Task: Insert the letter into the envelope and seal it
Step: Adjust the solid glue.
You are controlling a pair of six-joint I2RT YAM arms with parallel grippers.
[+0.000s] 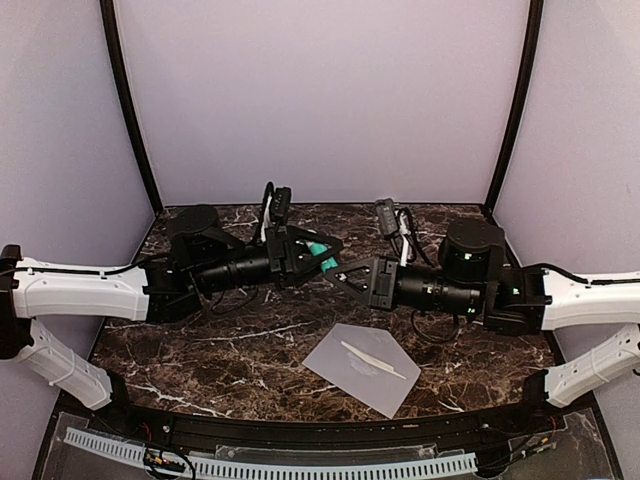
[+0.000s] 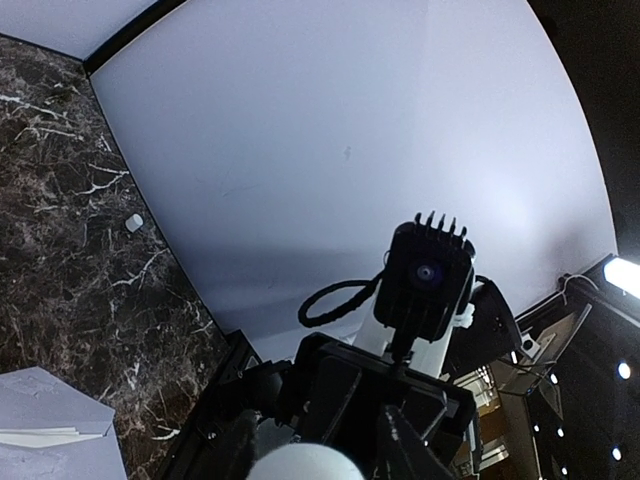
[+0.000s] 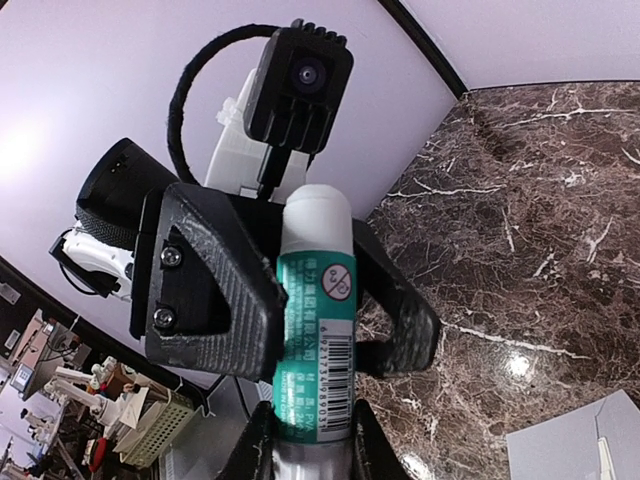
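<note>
Dark brown marble-patterned tabletop (image 1: 200, 350), veined white. Grey envelope (image 1: 345, 385), cream letter (image 1: 372, 360), pale lilac walls (image 1: 320, 100). Teal-green label with black barcode and white cap on the glue stick (image 3: 315, 330).

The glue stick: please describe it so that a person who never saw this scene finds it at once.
Above the dark marble table, the left gripper and the right gripper meet in mid-air. Between them is the glue stick: a teal tube with a white cap, the only coloured thing among black parts.
</note>
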